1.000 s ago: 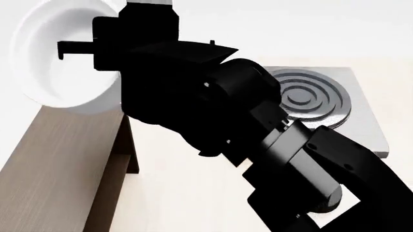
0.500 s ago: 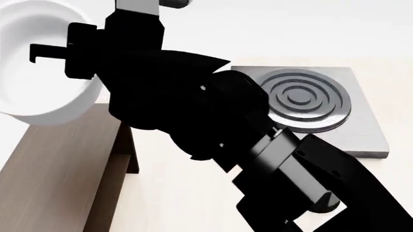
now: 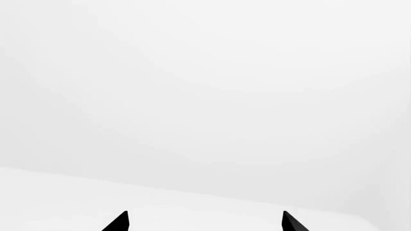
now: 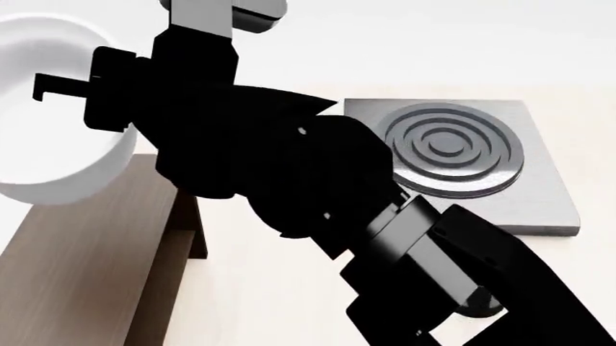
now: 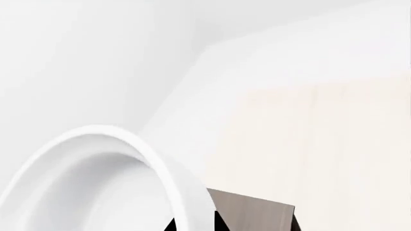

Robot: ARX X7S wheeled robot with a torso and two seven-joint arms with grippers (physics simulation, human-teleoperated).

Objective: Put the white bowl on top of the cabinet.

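White and glossy, the white bowl is hanging at the far left of the head view, tilted with its mouth facing up and somewhat leftward, above the far end of the cabinet. It is being carried by its wall: one finger of the right gripper is reaching inside the bowl, and the wrist view is showing the thick rim passing between the finger bases, so the fingers are pinching the bowl's wall, though the outer finger is hidden behind the bowl. That sideways grip is likely why the bowl is riding tilted rather than level; it is not yet resting on the wood, and I judge it needs lowering and righting over the flat brown top.

Further right, the black arm is crossing the middle of the view, reaching over from the robot's right side. Beyond it, the grey stove plate is sitting on the pale counter, well apart from the cabinet.

The left gripper is showing only two fingertips spread apart against blank white, holding nothing.
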